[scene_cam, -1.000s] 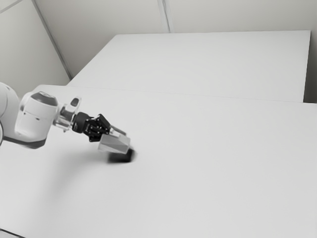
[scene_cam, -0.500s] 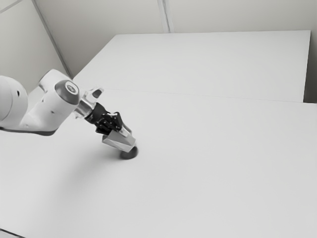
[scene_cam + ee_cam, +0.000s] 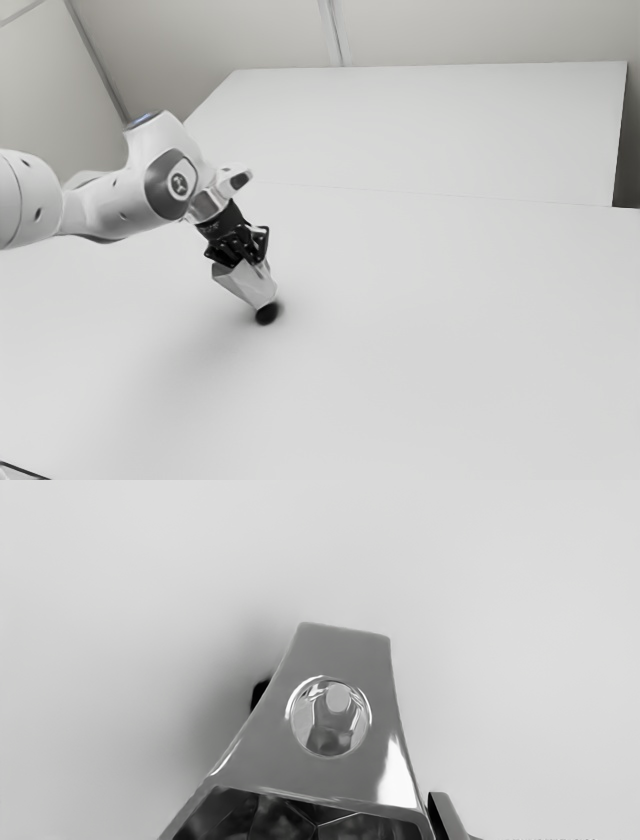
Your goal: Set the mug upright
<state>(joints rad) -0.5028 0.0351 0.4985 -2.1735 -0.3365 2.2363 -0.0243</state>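
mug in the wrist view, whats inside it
The mug shows dark, angular inner surfaces at its open mouth, crossed by thin pale lines. The near wall hides its inner bottom, so I can't tell whether anything sits deeper in.

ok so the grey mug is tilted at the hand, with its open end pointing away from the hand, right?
Open end's wrong. The wrist view shows the mug with its open end toward the hand; the narrower end points away. Grey, tilted and at the hand all stand.

The pale table point(image 3: 450, 350) bears a dark shadow point(image 3: 267, 314).
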